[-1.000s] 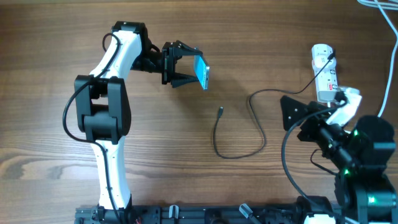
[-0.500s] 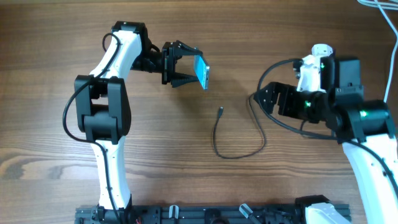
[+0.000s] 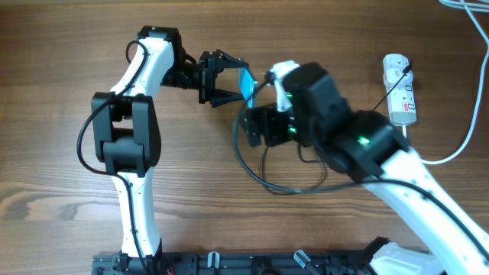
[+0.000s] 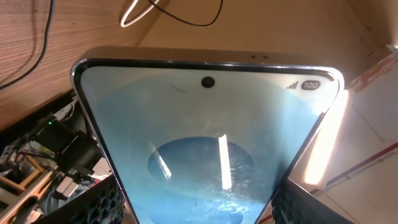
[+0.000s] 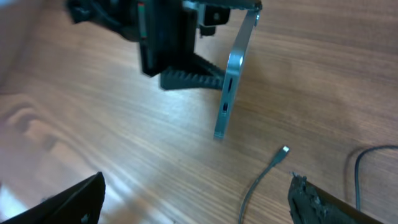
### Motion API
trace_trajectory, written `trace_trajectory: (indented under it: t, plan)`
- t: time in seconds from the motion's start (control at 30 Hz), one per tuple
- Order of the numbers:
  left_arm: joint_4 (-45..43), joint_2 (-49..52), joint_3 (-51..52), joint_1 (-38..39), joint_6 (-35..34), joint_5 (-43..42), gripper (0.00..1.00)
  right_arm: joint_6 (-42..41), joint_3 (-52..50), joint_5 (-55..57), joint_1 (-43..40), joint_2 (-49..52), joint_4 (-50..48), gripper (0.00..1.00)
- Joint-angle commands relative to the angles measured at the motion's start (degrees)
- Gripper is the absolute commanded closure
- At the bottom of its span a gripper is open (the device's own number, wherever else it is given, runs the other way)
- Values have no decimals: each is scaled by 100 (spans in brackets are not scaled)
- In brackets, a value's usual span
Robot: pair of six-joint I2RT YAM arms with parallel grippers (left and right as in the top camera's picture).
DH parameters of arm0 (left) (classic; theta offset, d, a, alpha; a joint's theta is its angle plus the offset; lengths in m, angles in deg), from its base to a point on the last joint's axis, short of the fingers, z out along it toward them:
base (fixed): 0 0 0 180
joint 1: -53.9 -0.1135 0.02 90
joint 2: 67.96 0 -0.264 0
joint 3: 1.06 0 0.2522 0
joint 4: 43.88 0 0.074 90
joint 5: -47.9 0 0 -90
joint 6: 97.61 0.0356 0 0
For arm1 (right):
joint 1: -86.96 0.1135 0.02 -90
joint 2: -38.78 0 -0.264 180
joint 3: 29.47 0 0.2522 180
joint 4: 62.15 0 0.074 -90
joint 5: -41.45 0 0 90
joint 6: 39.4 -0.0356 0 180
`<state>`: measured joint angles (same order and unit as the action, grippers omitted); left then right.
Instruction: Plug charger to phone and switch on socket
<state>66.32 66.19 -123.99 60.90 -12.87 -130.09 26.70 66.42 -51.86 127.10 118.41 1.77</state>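
My left gripper pinches the phone, its cyan screen lit and its rim silvery. My right gripper is spread over the brown wood-grain tabletop.

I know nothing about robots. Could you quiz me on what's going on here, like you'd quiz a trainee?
1. True or false: the phone lies flat on the table.
2. Fill in: the right gripper has its fingers ____ (open/shut).
3. Where is the charger's connector tip? A: inside the phone. B: lying on the table. C: between the right gripper's fingers.

Key: 1 false, the left gripper holds it up on edge. 2 open. 3 B.
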Motion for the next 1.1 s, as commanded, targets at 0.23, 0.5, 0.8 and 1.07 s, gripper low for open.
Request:
trace_trajectory:
  t: [0.23,0.5,0.8,1.07]
  plan:
    - [17,-33,-122,-15,-52,-236,28,-328,505,852,52,942,-356,20]
    - [17,-33,-122,-15,-55,-238,28,-326,487,981,52,1071,-433,38]
    - [17,-33,-122,-15,-122,-238,28,-328,481,1156,52,1357,-610,55]
    - [17,-33,-122,-15,-120,-238,28,-476,481,1303,52,1377,-769,62]
